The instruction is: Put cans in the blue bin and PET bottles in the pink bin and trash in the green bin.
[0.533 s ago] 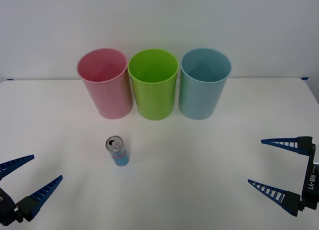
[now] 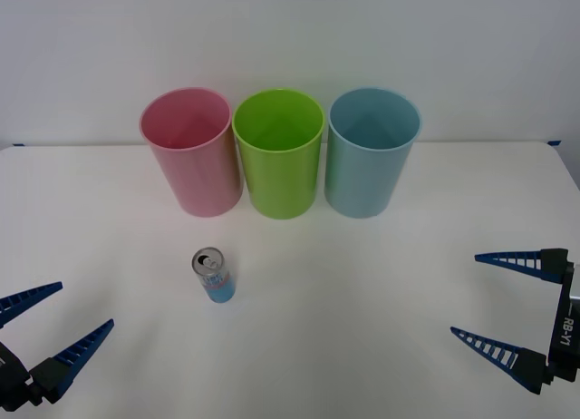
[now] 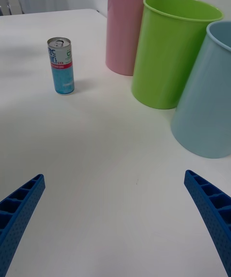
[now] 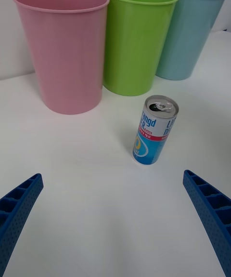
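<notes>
One can (image 2: 214, 276) is all I have to sort on the table (image 2: 362, 283), and it hasn't been touched: it stands upright, pull tab up, well in front of the three bins and nearest the pink bin (image 2: 190, 150). Bins sit in a row at the back, pink on my left, green bin (image 2: 279, 151) in the middle touching or nearly touching it, blue bin (image 2: 372, 151) on the right, a small gap from the green. Nothing visible inside any bin from the front view, so I judge the task at zero progress. My left gripper (image 2: 41, 333) hovers high at the near left corner, fingers spread wide, holding nothing; the can sits ahead of it, between the finger lines in the left wrist view. My right gripper (image 2: 503, 301) is at the near right, also spread wide and empty, well apart from the can. Left to do: grab the can, carry it across to the blue bin, drop it. No bottles or trash seen.
</notes>
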You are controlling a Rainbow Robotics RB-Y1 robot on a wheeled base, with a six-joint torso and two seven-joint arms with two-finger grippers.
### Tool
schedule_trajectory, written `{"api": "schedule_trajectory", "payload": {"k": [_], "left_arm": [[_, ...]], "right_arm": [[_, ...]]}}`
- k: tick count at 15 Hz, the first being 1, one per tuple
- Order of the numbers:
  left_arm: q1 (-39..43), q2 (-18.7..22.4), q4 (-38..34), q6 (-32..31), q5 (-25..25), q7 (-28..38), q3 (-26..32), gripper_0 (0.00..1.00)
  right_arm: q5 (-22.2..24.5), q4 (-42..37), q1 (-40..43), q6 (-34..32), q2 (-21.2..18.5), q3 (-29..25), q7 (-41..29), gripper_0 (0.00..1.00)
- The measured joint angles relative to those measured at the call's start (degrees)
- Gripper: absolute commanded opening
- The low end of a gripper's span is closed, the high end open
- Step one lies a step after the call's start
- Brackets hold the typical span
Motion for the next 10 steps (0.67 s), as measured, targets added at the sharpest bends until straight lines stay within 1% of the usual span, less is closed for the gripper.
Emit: {"api": "schedule_trajectory", "payload": {"k": [10], "left_arm": [[0.0, 0.0, 0.0, 0.0, 0.0, 0.0, 0.0, 1.0]], "right_arm": [[0.0, 0.0, 0.0, 0.0, 0.0, 0.0, 0.0, 1.0]]}}
